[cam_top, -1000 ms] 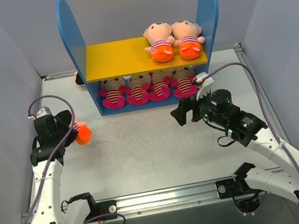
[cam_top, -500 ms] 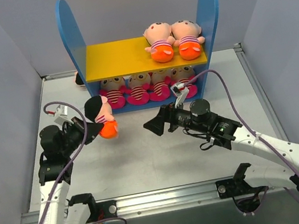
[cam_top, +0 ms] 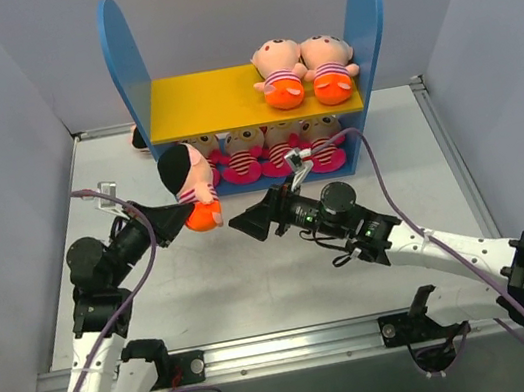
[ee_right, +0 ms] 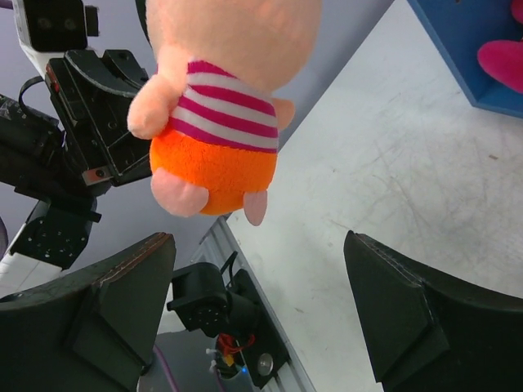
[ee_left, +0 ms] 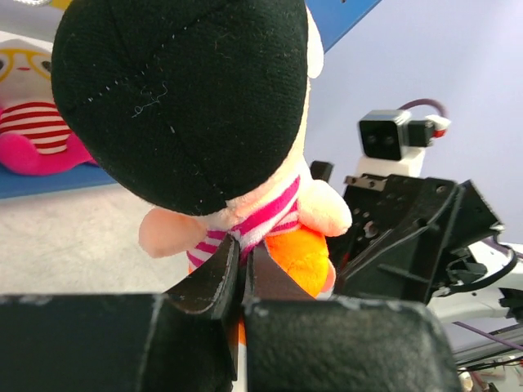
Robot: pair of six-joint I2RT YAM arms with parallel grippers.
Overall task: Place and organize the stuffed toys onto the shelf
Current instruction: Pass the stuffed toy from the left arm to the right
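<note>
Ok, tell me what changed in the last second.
The left claw, shut on a toy, carried it from the far left up toward the middle. The right claw swung left to meet it, jaws open. The shelf and its six toys stayed put.

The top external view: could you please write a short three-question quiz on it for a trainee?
1. True or false: the left gripper holds the orange-bottomed doll up in the air.
2. How many dolls lie on the yellow upper board? A) one B) two C) four
3. Fill in the blank: the right gripper faces the held doll with its jaws ____.

Key: 1. True. 2. B. 3. Open.
</note>
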